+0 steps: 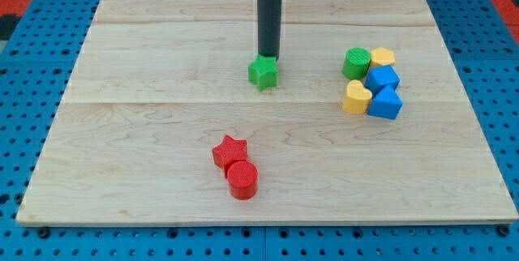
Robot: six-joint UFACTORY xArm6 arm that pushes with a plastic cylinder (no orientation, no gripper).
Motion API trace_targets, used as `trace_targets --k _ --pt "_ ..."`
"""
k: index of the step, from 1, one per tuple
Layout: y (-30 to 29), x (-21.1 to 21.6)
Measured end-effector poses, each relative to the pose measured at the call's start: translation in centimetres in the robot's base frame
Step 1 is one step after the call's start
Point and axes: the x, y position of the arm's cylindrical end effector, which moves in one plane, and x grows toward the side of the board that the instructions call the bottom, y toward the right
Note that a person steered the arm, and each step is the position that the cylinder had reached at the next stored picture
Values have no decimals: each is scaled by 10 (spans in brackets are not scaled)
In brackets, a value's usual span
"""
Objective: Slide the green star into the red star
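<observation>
No jaws on this arm, so nothing released, clenched or grasped: just a straight dark rod [268, 22] coming down from the view's top, ending in my tip [269, 57].

Just below my tip, touching or nearly touching it: the green star [262, 73], lying slightly toward the view's left of the rod's line. Cannot tell for certain whether contact is made.

Well below my tip and a little toward the view's left: the red star [229, 151], well apart from the green star, with bare wood between the 2. Touching the red star on its lower right side: a red cylinder [242, 179], standing upright.

Off toward the view's right of my tip, well apart from it: a tight cluster of 5 blocks. Nearest my tip, a green cylinder [355, 63]. Beside it on the right, a yellow block [382, 57], shape unclear. Under those, a blue block [382, 78], then a yellow heart-like block [355, 97] at the cluster's lower left and a blue block [385, 102] with a wedge-like top at its lower right. All 5 pressed close, neighbours touching.

Underneath everything: a pale wooden board [146, 131], resting on a blue pegboard surface [32, 58] showing around its edges.
</observation>
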Motion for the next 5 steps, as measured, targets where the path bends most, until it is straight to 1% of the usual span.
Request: trace_targets --k 1,3,4,5 --pt "0 33" --pt "0 123" --pt "1 141" --pt "26 136"
